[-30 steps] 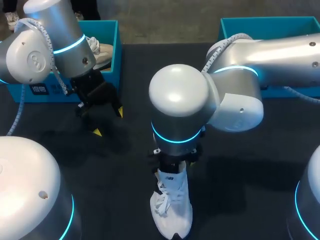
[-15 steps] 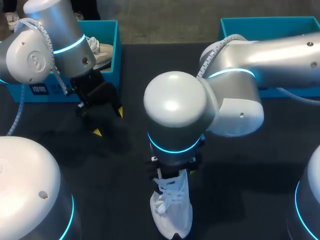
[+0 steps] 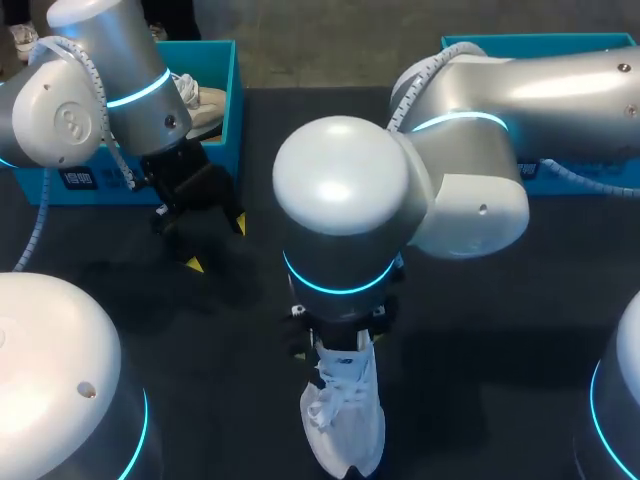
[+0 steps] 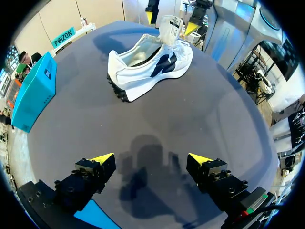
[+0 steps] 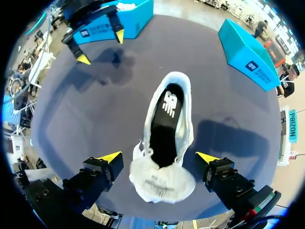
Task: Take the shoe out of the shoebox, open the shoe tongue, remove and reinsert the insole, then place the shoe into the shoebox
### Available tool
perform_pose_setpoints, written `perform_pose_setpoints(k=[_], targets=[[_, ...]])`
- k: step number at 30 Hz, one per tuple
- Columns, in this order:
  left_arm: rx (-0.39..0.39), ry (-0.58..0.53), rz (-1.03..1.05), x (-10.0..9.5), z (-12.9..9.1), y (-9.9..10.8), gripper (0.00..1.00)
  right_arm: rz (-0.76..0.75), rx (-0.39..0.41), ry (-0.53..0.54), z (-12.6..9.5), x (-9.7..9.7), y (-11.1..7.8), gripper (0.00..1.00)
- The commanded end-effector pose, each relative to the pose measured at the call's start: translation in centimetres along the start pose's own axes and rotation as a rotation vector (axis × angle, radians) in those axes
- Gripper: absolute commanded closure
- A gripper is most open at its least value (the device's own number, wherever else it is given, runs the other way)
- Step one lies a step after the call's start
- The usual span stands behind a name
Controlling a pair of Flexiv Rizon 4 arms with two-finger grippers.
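The dark round-edged table carries everything, and the white laced sports shoe standing sole-down on it, outside both boxes, is the thing to place the rest by. The silver right arm comes across and hangs straight over the shoe, hiding its heel end in the head view. The silver left arm is well off to the shoe's far left. Beyond the shoe's heel on that same side sits a bright blue cardboard shoebox with a second pale shoe lying in it. A matching blue shoebox stands far off on the shoe's other side, mostly behind the right arm.

The right gripper is spread wide, a yellow-tipped finger on either side of the shoe's lace end – neither finger touches it, so it holds nothing. The left gripper hangs above bare table between the shoe and the left box, its fingers likewise apart and holding nothing.

From the left wrist the shoe shows side-on, with the right gripper above it. The shoe's white padded tongue is folded forward over the laces. The opened mouth shows a black flat insole lying inside.
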State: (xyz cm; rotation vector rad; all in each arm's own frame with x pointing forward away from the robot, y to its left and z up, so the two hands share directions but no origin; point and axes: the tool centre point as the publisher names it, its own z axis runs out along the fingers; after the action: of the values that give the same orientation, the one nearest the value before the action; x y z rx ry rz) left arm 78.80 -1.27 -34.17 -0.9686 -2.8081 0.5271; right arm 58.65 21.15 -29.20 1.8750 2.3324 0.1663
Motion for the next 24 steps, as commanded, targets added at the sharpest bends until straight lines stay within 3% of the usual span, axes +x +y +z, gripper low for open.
perform_pose_setpoints(k=[1,6,11,18,19,22,24], targets=[[-0.003,0.001,0.000,0.0,0.0,0.0,0.00,0.066,-0.054,-0.023,-1.6,1.2,-2.2,0.00],[-0.003,0.001,0.000,0.0,0.0,0.0,0.00,0.074,-0.062,-0.028,-3.1,2.2,-3.4,0.00],[-0.003,0.001,0.000,0.0,0.0,0.0,0.00,0.128,-0.066,-0.025,-3.2,1.8,-5.3,0.00],[-0.003,0.001,0.000,0.0,0.0,0.0,0.00,0.150,-0.067,-0.036,-2.4,2.1,-5.4,0.00],[-0.003,0.001,0.000,0.0,0.0,0.0,0.00,0.145,-0.079,-0.013,-2.0,2.0,-5.3,0.04],[-0.003,0.001,0.000,0.0,0.0,0.0,0.00,0.160,-0.073,-0.004,-1.0,1.7,-5.2,0.41],[-0.003,0.001,0.000,0.0,0.0,0.0,0.00,0.182,-0.065,-0.022,-0.7,1.6,-5.1,0.50]])
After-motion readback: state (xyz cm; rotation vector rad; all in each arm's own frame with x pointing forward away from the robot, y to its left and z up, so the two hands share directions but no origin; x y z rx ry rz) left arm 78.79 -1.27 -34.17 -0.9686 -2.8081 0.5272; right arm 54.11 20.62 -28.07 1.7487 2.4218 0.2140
